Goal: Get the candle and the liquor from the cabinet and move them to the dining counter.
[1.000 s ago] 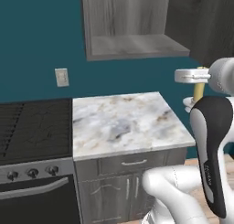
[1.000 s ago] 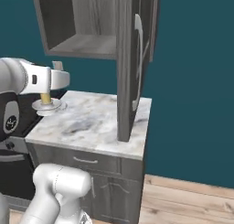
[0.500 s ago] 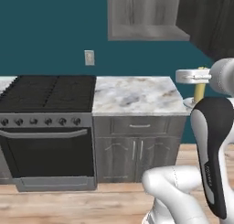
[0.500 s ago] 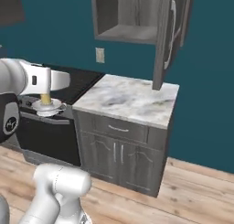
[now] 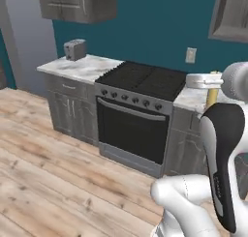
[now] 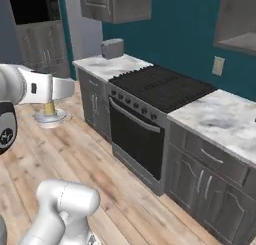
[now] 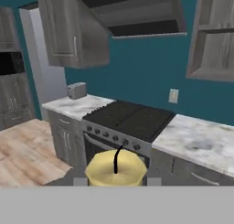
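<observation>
The robot arm (image 5: 220, 175) is mostly shiny white, with smooth, rounded parts like fat tubes and balls. One long part has a big black oval panel on it, with a line of tiny pale marks running down the black. Near the bottom, a round white elbow (image 6: 67, 204) bulges out like a ball, with a thin darker seam where two parts meet. In the right base view, a white tube-shaped wrist (image 6: 47, 88) has a small dark square, and a black rounded cover (image 6: 6, 131) carries a small white logo.
</observation>
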